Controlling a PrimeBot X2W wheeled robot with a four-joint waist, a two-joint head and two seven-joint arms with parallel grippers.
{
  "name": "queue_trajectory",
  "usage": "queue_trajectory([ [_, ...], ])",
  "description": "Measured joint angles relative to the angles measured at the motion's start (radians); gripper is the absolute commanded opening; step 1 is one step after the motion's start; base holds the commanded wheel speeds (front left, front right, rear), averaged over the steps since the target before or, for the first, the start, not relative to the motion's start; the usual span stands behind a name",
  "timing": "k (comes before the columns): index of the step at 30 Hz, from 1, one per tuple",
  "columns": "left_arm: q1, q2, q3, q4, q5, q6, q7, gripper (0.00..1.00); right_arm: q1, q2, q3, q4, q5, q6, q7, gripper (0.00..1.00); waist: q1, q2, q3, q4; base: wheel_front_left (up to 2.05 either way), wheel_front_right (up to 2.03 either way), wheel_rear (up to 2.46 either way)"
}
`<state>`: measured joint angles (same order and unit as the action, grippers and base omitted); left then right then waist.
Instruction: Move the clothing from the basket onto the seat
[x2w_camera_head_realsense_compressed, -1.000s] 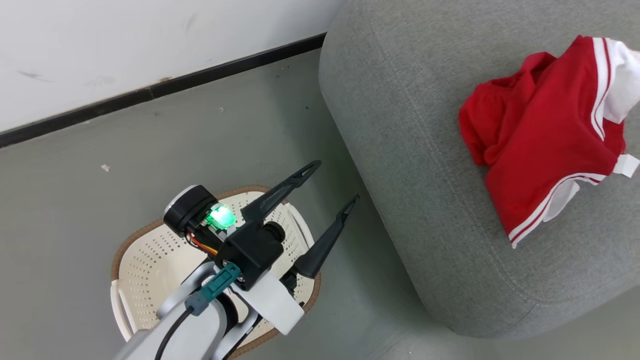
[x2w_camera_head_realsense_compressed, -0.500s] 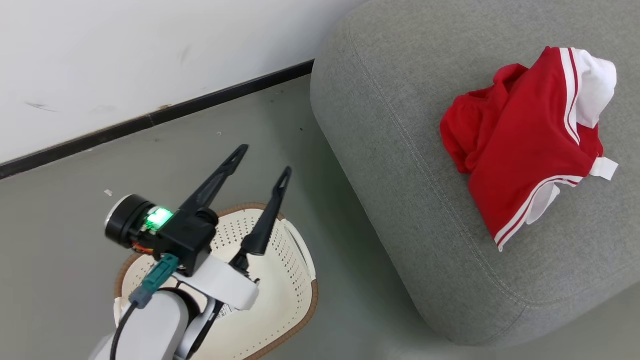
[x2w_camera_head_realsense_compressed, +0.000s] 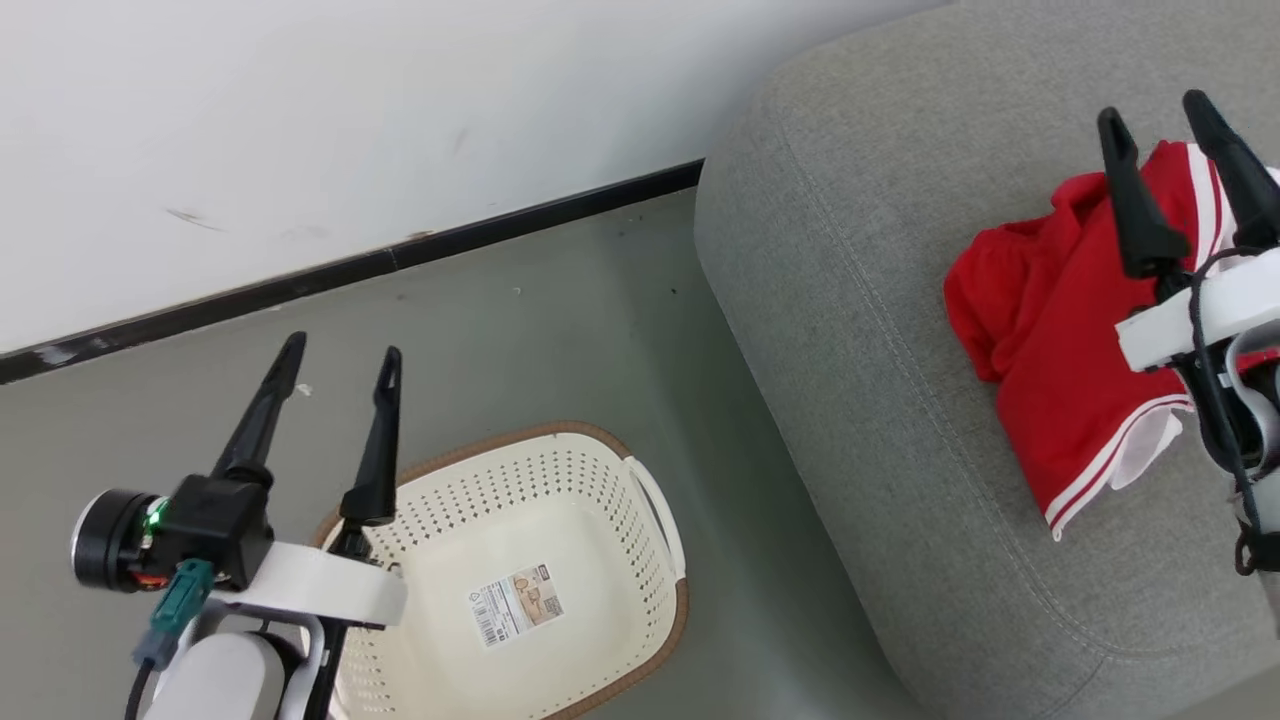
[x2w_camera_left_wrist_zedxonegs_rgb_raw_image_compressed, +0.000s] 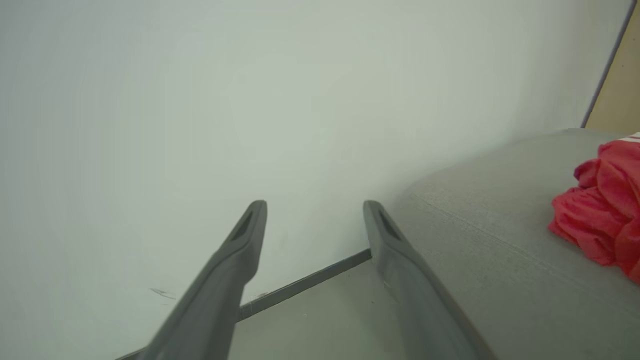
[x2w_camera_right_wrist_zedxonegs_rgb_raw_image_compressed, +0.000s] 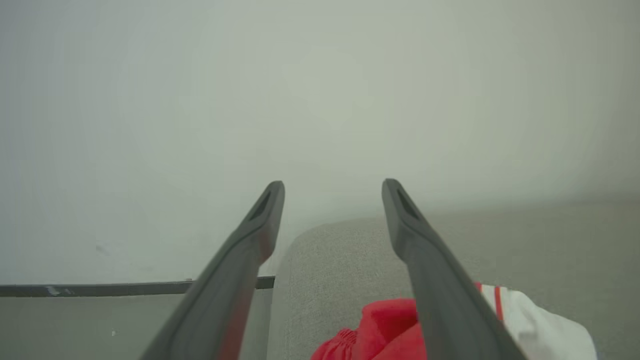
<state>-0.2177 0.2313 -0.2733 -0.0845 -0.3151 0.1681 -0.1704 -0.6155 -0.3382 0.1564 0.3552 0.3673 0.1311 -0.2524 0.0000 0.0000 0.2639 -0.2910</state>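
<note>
The clothing (x2w_camera_head_realsense_compressed: 1060, 330) lies bunched on the seat (x2w_camera_head_realsense_compressed: 850, 300); the basket (x2w_camera_head_realsense_compressed: 520, 478) stands on the floor (x2w_camera_head_realsense_compressed: 560, 330) just left of the seat. Spread wide and gripping nothing: the left gripper (x2w_camera_head_realsense_compressed: 343, 346), well left of the seat, and the right gripper (x2w_camera_head_realsense_compressed: 1152, 106), above the seat.

Even, soft light; wrist views hazy, no glare.

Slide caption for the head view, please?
Clothing on the seat, none in the basket; left gripper and right gripper open.
</note>
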Motion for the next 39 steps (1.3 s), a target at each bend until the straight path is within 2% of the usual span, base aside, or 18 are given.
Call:
queue_trajectory([
  [8,0.082,-0.006,0.083,0.027,-0.03,0.059,-0.042,1.0,0.047,0.073,0.046,-0.07,-0.045,0.0,-0.003,1.0,0.0,0.0,-0.033,0.062,0.0,0.0,0.0],
  [13,0.133,-0.017,0.105,0.043,-0.056,0.075,-0.057,1.0,0.114,0.116,0.052,-0.091,-0.069,0.0,-0.003,1.0,0.0,0.0,-0.054,0.1,0.0,0.0,0.0],
  [22,0.177,-0.038,0.123,0.06,-0.071,0.076,-0.069,1.0,0.209,0.184,0.022,-0.174,-0.129,0.0,-0.003,1.0,0.0,0.0,-0.096,0.164,0.0,0.0,0.0],
  [39,0.249,-0.038,0.121,0.077,-0.061,0.067,-0.078,1.0,0.491,0.26,-0.083,-0.27,-0.247,0.0,-0.003,1.0,0.0,0.0,-0.197,0.243,0.0,0.0,0.0],
])
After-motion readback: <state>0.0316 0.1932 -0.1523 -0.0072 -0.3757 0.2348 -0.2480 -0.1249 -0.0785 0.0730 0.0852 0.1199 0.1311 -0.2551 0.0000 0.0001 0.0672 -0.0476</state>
